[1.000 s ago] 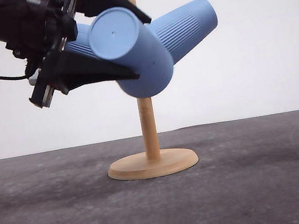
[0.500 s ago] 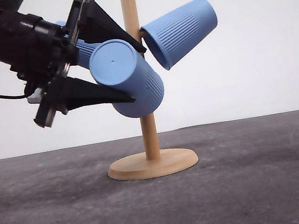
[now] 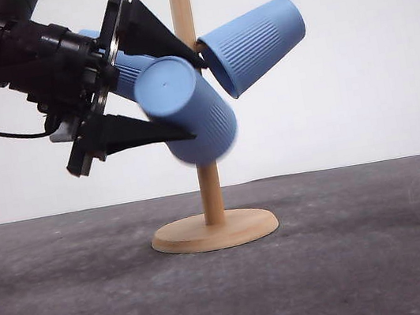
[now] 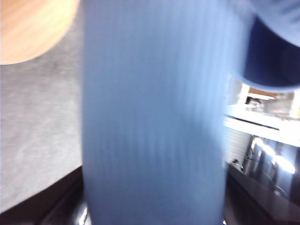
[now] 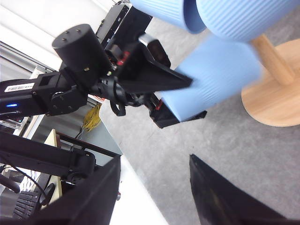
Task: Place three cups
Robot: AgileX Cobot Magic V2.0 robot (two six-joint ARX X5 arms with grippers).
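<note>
Between the spread left jaws point(image 3: 184, 94), blurred blue cup point(image 3: 191, 116) beside wooden stand point(image 3: 208, 182), right jaws point(image 5: 154, 197) parted, empty.

Blocked at upper centre of the front view by a wooden stand point(image 3: 209, 181), a cup point(image 3: 254, 44) slanting up to its right, a second cup point(image 3: 125, 67) behind the left gripper point(image 3: 194, 96), and a blurred cup point(image 3: 191, 115) between its open jaws. Open over the dark tabletop point(image 3: 384, 250) across the lower frame, apart from the stand's round base. Also free through the right half, below the right gripper point(image 5: 154, 197), spread wide in its wrist view.
</note>
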